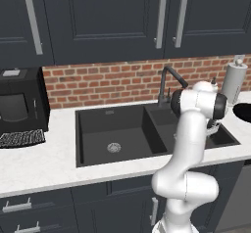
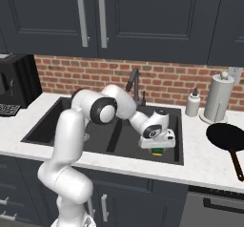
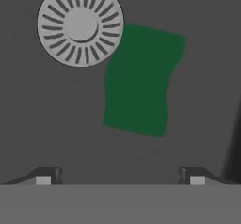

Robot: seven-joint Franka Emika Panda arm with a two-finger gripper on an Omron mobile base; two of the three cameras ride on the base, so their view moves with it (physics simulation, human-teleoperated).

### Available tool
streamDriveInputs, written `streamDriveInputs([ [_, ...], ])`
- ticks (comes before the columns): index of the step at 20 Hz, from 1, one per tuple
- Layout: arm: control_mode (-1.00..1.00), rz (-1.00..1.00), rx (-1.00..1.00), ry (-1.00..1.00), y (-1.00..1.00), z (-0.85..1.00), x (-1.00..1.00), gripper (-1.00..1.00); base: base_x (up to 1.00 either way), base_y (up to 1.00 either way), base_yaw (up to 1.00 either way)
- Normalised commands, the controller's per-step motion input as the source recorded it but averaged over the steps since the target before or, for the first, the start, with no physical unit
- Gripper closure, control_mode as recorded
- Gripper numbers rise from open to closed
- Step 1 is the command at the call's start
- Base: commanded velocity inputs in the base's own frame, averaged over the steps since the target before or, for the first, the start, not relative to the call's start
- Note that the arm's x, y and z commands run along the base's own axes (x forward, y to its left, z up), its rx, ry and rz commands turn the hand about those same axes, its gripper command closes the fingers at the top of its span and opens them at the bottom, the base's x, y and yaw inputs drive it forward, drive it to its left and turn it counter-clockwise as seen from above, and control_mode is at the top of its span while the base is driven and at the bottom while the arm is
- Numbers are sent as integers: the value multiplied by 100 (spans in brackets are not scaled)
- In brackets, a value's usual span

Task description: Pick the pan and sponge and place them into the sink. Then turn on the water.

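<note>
Green wavy-edged sponge (image 3: 139, 79) flat on matte sink (image 3: 47, 124) floor (beside slotted drain (image 3: 80, 24)), hand (image 3: 120, 176) wide, empty.

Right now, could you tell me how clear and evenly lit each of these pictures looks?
Hand view: clear, sponge edges crisp beside the drain, flat light. Right base view: sharp too, even light, pan a featureless black. Left base view: even, no glare on the sink.

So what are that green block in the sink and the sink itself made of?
The sponge looks like soft foam: matte green top, wavy edges, with a yellow layer beneath in the right base view. The sink seems matte dark grey stone composite or coated metal, without shine. Its drain looks like brushed silver metal with radial slots.
</note>
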Motion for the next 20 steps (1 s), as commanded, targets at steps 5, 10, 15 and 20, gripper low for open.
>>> streamDriveInputs([
  [5, -100, 0, 0, -15, 0, 67, -39, -100, 0, 0, 0],
  [10, -100, 0, 0, -13, 0, 64, -42, -100, 0, 0, 0],
  [15, -100, -1, 0, -8, 0, 73, -48, -100, 0, 0, 0],
  [20, -100, -3, 0, -6, 3, 85, -42, -100, 0, 0, 0],
])
